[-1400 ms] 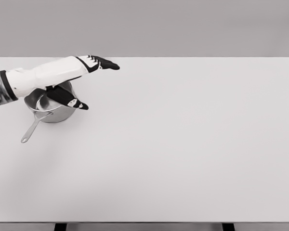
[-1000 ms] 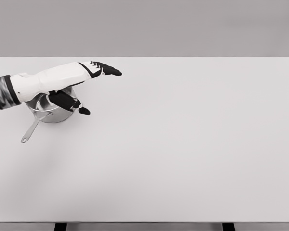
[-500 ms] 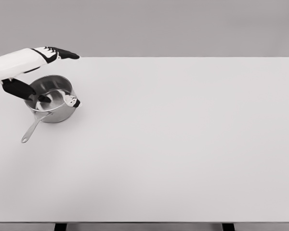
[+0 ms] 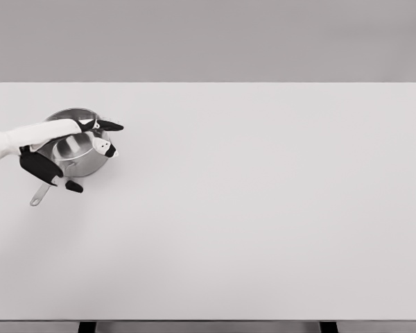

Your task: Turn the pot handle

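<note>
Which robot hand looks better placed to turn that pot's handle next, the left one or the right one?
The left. The left robot hand is already over the pot at the table's far left, its thumb right by the handle, which points toward the near-left. The right arm is nowhere in the picture, so it would likely have much farther to come.

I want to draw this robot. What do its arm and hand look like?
Only the left arm shows, at the picture's left edge. It is smooth, white and rounded, like a sleeve. The left hand is white with black fingers and a chunky black thumb part; one finger has a white patch near its black tip. No cables show.
</note>
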Robot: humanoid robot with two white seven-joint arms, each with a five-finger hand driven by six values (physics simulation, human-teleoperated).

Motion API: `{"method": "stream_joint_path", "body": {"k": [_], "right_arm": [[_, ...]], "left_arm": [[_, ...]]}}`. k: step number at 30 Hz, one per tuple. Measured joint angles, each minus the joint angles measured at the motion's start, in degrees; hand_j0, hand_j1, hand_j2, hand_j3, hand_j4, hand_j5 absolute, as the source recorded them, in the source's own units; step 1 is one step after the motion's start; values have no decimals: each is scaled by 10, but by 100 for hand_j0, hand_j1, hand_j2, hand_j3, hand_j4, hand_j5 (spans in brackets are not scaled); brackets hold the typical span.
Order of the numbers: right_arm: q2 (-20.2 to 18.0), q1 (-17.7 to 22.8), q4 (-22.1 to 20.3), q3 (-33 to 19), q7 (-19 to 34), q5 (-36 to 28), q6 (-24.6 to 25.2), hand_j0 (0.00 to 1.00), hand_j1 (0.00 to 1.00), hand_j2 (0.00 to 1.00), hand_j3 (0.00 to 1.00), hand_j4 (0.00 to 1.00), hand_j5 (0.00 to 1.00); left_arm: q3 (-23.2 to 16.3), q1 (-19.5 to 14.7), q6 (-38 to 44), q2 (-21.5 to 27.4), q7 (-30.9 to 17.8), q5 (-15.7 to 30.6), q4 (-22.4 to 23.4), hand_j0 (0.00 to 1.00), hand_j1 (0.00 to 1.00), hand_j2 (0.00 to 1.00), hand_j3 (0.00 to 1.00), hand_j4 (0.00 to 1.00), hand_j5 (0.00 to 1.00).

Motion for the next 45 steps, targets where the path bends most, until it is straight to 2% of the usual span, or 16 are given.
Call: {"method": "stream_joint_path", "body": {"k": [16,28,45], "right_arm": [[0,0,0,0,0,0,0,100,100,100,100,100,100],[0,0,0,0,0,0,0,100,100,100,100,100,100],[0,0,0,0,0,0,0,100,100,100,100,100,100]], "left_arm": [[-1,27,-20,40,-3,-12,0,100,100,100,100,100,100],[0,47,-20,45,12,-72,1,100,100,100,100,100,100],[2,57,-14,45,51,-146,9,100,100,100,100,100,100]]}}
